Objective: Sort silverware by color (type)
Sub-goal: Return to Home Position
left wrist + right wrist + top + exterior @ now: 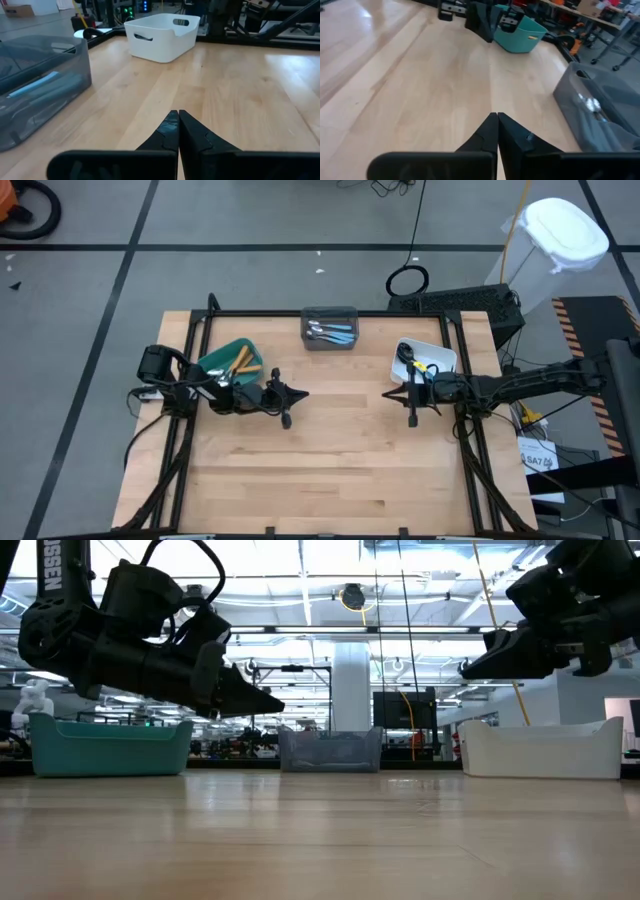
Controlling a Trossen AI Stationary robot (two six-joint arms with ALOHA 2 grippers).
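Observation:
The silverware lies sorted in three bins. Orange-handled pieces [243, 360] sit in the teal bin [222, 358] at the left. Blue-handled pieces [331, 332] sit in the grey bin [330, 315] at the far middle. Black pieces [409, 361] sit in the white bin [440, 356] at the right. My left gripper [303, 393] hangs just right of the teal bin, shut and empty, its tips [178, 114] over bare wood. My right gripper [387, 393] hangs in front of the white bin, also shut and empty [497, 116]. In the low view both hang clear above the tabletop.
Bare wooden tabletop [340, 460] spreads between the grippers and toward the near edge. A black frame rail [180, 470] runs along each side of the table. The three bins line the far half.

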